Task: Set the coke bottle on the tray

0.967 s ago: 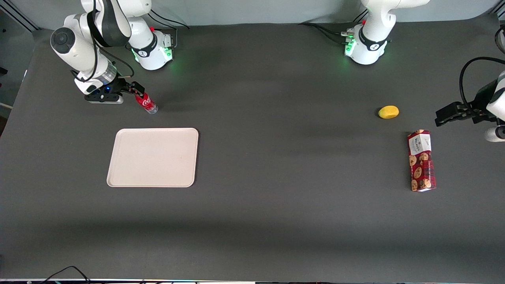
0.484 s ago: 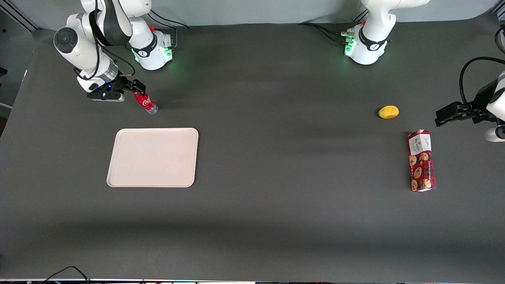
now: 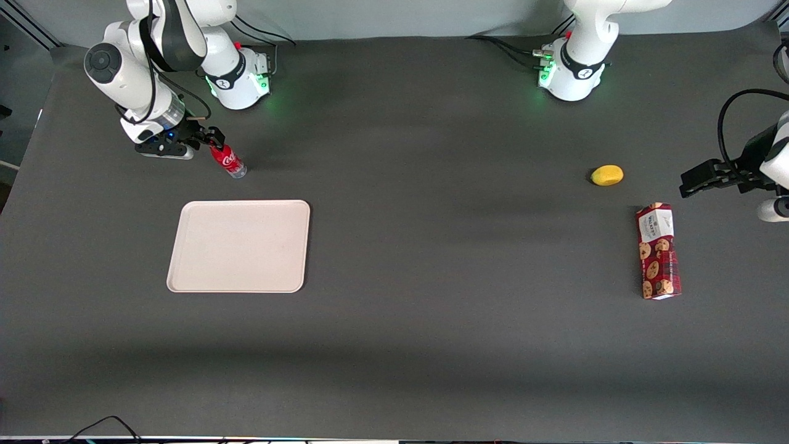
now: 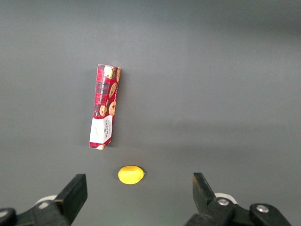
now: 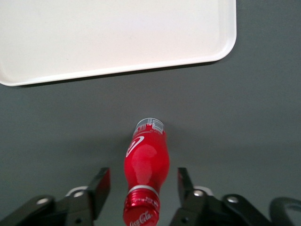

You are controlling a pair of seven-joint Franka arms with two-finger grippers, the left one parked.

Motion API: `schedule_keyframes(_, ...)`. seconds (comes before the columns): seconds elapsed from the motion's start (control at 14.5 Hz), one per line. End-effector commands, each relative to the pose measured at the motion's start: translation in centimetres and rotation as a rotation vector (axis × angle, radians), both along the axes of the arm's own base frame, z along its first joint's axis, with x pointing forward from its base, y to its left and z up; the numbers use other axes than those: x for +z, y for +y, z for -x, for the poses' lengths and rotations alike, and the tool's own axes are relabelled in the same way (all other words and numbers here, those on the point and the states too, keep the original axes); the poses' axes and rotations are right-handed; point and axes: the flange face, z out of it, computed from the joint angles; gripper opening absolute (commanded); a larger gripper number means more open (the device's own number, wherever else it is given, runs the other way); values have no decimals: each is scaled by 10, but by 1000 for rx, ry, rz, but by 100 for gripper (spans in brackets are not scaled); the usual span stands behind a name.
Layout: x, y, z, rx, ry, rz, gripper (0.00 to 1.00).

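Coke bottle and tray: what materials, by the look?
Coke bottle: likely glossy plastic, red with a highlight and clear base; open gripper straddles its neck. Tray: matte cream, probably molded plastic or melamine, with rounded corners and a low rim.

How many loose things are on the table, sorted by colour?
Red: 2, the coke bottle, standing between the open fingers of the gripper, and the cookie box.
Cream: 1, the tray.
Yellow: 1, a lemon-like fruit.
Total: 4.
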Motion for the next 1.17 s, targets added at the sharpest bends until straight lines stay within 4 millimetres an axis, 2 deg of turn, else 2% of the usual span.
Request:
schedule_keyframes(0.0, -10, 1, 23, -51, -22, -3, 39)
schedule_keyframes(0.07, -9, 1, 23, -55, -16, -3, 27)
schedule_keyframes(0.14, -8, 2, 23, -55, -17, -3, 10)
schedule_keyframes(0.21, -7, 2, 23, -54, -19, -2, 0)
schedule_keyframes(0.69, 5, 4, 14, -50, 14, -3, 0)
schedule_keyframes(0.76, 6, 5, 9, -46, 24, -2, 18)
schedule_keyframes(0.83, 10, 6, 2, -42, 45, -1, 84)
schedule_keyframes(0.9, 21, 10, -5, -19, 62, 0, 100)
schedule_keyframes(0.97, 37, 12, -11, -13, 73, 2, 100)
schedule_keyframes(1.11, 84, 13, -31, -5, 74, 5, 100)
